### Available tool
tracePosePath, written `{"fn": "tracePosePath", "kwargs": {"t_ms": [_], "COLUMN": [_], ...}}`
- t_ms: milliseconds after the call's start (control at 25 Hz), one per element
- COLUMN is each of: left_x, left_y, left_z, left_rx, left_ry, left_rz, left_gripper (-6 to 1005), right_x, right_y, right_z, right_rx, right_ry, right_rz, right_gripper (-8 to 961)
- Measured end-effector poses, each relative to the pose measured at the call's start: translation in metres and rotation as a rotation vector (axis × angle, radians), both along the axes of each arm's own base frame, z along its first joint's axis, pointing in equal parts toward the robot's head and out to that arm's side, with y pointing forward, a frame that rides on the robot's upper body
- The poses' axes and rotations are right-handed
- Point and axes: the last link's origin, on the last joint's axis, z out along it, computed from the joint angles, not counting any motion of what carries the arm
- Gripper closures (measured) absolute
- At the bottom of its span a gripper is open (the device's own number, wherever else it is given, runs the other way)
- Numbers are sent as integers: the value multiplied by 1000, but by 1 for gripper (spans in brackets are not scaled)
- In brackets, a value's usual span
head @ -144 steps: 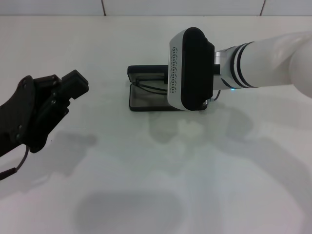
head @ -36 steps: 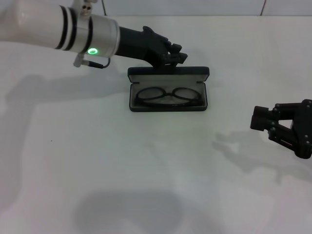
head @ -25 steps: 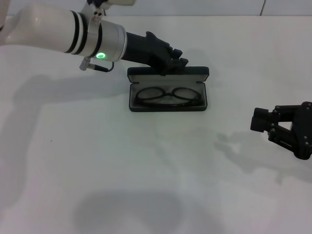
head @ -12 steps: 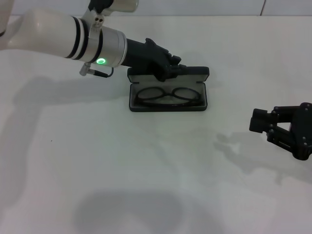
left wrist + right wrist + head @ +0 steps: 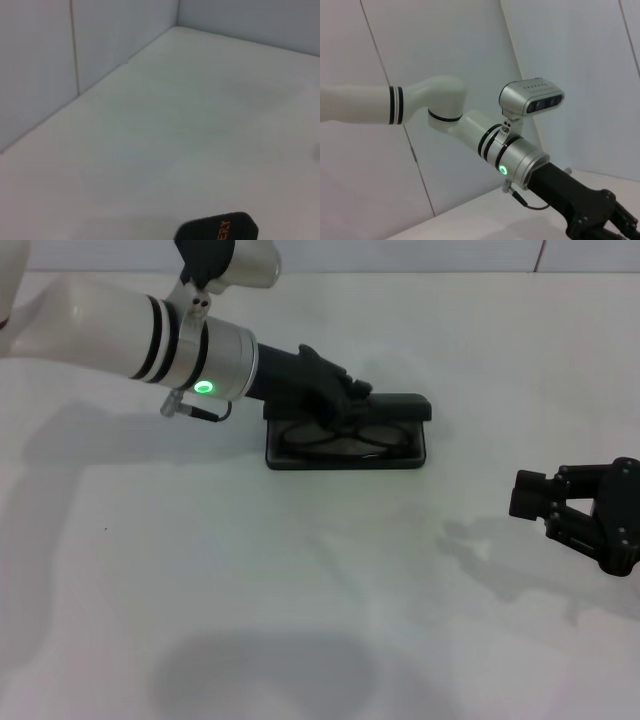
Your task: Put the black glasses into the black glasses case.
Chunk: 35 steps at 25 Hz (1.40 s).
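- Head view: matte black case (image 5: pixel 345 443) sits mid-tabletop (image 5: pixel 300 590), lid tilted low over the black-framed glasses (image 5: pixel 340 438) inside; left pincer (image 5: pixel 352 398) presses the lid, finger spread unclear; right pincer (image 5: pixel 530 495) idles apart, fingers parted
- Left wrist view: rounded lid corner (image 5: pixel 217 230), orange lettering
- Right wrist view: left arm (image 5: pixel 520 165) against white wall

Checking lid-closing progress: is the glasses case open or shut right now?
Partly open. The black glasses case has its lid tipped low, with the black glasses visible beneath. The left gripper is at the lid; the right gripper is off aside.
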Motion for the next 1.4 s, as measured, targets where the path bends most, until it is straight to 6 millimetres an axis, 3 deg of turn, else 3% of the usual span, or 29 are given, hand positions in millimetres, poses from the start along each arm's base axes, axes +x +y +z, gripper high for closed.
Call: {"fn": "tracePosePath", "kwargs": {"t_ms": [480, 680, 840, 960, 1240, 1400], "left_x": [-12, 0, 20, 19, -25, -49], "left_y": [-20, -30, -48, -73, -133, -150], "left_z": [-12, -6, 24, 59, 122, 137], "left_rx": [-77, -110, -137, -162, -145, -64], "left_ry": [-1, -61, -280, -445, -639, -696], "left_rz": [19, -41, -79, -125, -262, -270], "left_gripper": [749, 745, 741, 739, 630, 544], "right_x": [0, -1, -1, -4, -20, -32], "right_y": [-4, -8, -14, -15, -17, -15], "right_z": [-4, -2, 6, 7, 6, 8], "right_rx": [-22, -36, -54, -66, -96, -101], "right_ry": [0, 12, 38, 45, 71, 104], "right_rz": [6, 20, 50, 72, 190, 249], "right_gripper": [762, 761, 760, 760, 759, 616]}}
